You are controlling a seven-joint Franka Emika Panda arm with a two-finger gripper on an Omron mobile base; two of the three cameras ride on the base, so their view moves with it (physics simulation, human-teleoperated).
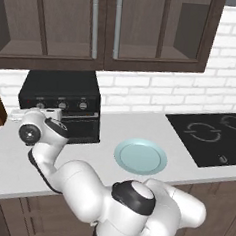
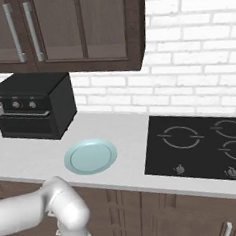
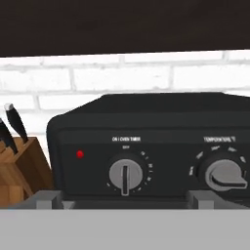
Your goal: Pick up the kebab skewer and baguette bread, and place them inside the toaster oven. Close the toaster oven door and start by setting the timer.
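Gripper [image 1: 16, 113] spread wide, holding nothing, facing toaster oven [image 3: 146, 146] w/ door closed. Timer knob [image 3: 125, 175]: small, rigid, prob. smooth; pinch across its raised center ridge.

Toaster oven [image 2: 31, 106] door shut, pale blue plate [image 2: 90, 156] empty w/ hob [image 2: 200, 146] right.

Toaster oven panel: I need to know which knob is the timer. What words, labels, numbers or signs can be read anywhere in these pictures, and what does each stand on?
"ON / OVEN TIMER", blurred, a likely reading: above the left knob on the toaster oven.
"TEMPERATURE °F", blurred, a likely reading: above the right knob.
Small mark above the left knob and tick marks around both knobs: too small to read.
Ring and dot symbols on the black cooktop: signs, no words.
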